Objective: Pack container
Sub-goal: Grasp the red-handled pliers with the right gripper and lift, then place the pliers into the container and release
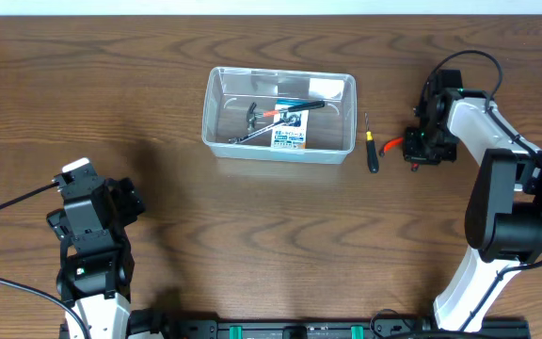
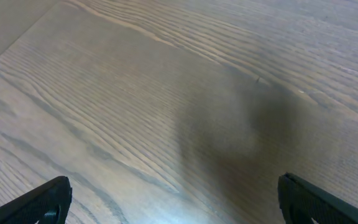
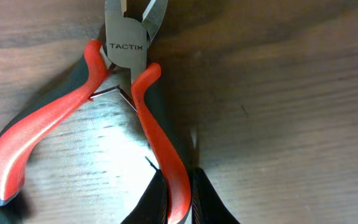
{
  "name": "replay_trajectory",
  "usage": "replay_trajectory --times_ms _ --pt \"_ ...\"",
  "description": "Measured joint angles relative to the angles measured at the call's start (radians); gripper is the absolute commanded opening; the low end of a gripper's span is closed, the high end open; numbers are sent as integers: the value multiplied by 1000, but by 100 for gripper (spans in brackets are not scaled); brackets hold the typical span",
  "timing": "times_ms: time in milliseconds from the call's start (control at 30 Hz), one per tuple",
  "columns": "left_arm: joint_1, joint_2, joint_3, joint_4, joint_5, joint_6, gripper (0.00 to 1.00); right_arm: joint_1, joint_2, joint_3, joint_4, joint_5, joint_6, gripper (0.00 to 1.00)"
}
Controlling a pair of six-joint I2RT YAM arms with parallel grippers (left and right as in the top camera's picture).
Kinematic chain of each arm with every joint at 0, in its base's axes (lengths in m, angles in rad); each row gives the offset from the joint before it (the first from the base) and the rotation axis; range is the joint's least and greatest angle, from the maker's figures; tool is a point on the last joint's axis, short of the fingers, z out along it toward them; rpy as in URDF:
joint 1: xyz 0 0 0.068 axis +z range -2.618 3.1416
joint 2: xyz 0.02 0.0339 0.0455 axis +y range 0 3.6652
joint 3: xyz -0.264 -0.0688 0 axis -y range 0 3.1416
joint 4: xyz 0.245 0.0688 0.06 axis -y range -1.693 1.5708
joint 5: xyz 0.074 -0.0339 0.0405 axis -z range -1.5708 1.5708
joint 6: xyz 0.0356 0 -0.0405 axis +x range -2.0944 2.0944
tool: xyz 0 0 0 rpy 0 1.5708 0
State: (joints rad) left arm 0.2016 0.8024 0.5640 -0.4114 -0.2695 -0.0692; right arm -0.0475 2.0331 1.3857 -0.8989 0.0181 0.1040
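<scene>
My right jaws pinch a pliers (image 3: 127,53) handle. Container (image 1: 280,72) lies left of them, far nearer to them than to my spread left jaws.

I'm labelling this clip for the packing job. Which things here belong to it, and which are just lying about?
Job: container; pliers held by the right gripper; screwdriver beside the container; hammer inside it.
Lying about: black cable on the left.
</scene>
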Motion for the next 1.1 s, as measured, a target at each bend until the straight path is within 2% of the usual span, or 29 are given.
replay_trajectory --times_ms 133,300,467,567,700,800,933,967,1000,1033,1100 --pt "0 0 0 0 0 0 98 50 -58 90 -10 -17 -12 1" --pt "0 0 0 0 0 0 98 195 -216 231 95 -92 -75 1" --pt "0 0 0 0 0 0 98 402 -307 282 235 -162 -267 1" --pt "0 0 0 0 0 0 98 513 -280 281 278 -191 -491 1" --pt "0 0 0 0 0 0 98 585 -188 279 348 -208 -760 1" --pt "0 0 0 0 0 0 98 592 -100 275 434 -212 -865 1" --pt "0 0 0 1 0 0 98 573 34 273 529 -207 -935 2" --pt "0 0 0 1 0 0 98 569 60 272 549 -206 -943 8" --pt "0 0 0 0 0 0 98 564 89 272 563 -205 -949 20" --pt "0 0 0 0 0 0 98 560 112 270 570 -203 -952 43" --pt "0 0 0 0 0 0 98 554 143 261 575 -202 -955 69"
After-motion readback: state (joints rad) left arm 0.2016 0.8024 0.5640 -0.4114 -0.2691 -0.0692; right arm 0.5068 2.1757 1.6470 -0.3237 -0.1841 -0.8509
